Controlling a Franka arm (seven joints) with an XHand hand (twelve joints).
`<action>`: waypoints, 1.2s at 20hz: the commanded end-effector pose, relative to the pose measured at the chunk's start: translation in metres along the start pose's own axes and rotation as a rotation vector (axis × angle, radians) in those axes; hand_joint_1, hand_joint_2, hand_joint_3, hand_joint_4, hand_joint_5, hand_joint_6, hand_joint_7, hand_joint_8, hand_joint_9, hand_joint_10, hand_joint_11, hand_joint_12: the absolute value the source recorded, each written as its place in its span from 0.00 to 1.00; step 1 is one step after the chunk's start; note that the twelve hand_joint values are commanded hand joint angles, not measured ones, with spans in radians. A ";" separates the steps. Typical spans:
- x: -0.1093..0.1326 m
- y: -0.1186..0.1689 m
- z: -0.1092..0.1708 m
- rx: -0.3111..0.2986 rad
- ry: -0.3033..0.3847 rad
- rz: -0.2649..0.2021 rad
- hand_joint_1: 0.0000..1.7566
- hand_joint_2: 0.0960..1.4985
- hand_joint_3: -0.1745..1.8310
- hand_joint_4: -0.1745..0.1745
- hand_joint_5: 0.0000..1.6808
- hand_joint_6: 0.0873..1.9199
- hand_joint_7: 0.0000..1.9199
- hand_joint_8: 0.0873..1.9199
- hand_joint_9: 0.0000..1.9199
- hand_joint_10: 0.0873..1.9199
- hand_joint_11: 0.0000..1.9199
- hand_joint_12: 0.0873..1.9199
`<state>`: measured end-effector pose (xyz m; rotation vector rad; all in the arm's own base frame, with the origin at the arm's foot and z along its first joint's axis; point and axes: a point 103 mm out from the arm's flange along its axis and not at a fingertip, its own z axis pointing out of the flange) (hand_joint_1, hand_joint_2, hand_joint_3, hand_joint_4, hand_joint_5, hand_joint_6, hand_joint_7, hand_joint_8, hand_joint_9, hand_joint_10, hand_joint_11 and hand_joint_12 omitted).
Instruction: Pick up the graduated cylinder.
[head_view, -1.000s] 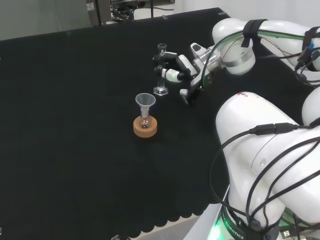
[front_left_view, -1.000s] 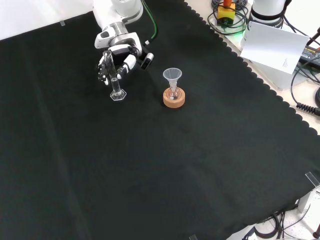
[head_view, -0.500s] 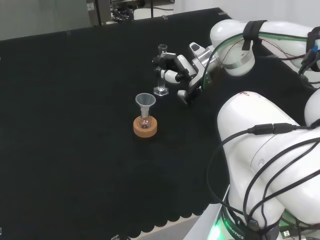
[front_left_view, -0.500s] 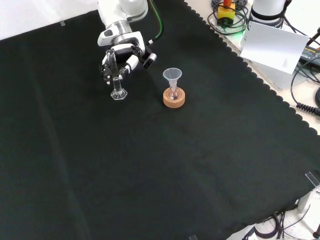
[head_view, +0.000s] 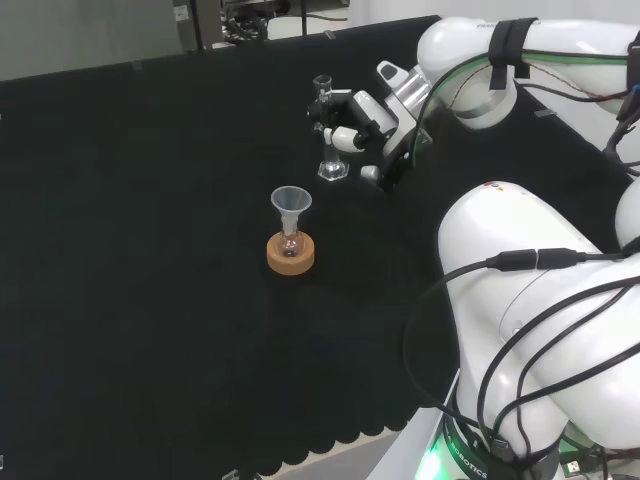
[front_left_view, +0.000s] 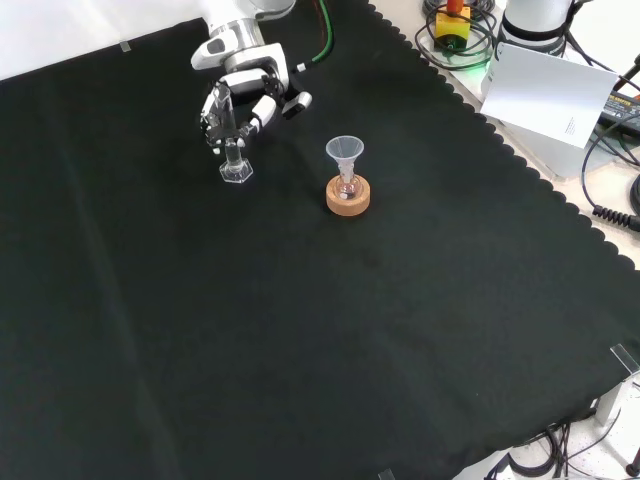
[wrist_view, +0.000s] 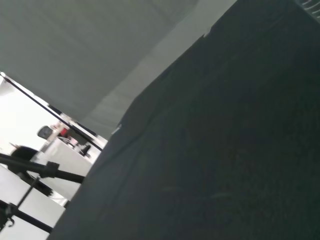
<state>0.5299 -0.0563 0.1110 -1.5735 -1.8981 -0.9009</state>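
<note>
The graduated cylinder (head_view: 328, 140) (front_left_view: 233, 150) is a small clear tube on a hexagonal foot. It stands upright and hangs a little above the black cloth. The black and white hand (head_view: 362, 125) (front_left_view: 247, 98) is curled round its upper part, fingers on one side and thumb on the other. In the head view the hand reaches in from the right; in the front view it comes from the top. The cylinder's foot (front_left_view: 236, 173) is free below the fingers.
A clear funnel (head_view: 291, 205) (front_left_view: 345, 153) sits in a small flask on a cork ring (head_view: 290, 254) (front_left_view: 348, 196), close to the cylinder. The arm's white links (head_view: 540, 280) stand at the right of the head view. Cables and a paper lie beyond the cloth's edge (front_left_view: 520, 160).
The hand has closed round the cylinder and raised it off the cloth, moving it slightly away from the funnel.
</note>
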 end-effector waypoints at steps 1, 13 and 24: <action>0.023 -0.018 -0.021 0.048 -0.068 0.013 0.77 0.78 0.07 0.39 0.58 0.44 0.45 0.62 0.60 0.22 0.52 0.45; 0.073 -0.088 -0.059 0.132 -0.235 0.058 0.77 0.77 0.07 0.37 0.59 0.44 0.46 0.61 0.61 0.21 0.52 0.45; 0.106 -0.154 -0.049 0.233 -0.324 0.097 0.77 0.77 0.07 0.39 0.58 0.43 0.46 0.61 0.61 0.21 0.52 0.45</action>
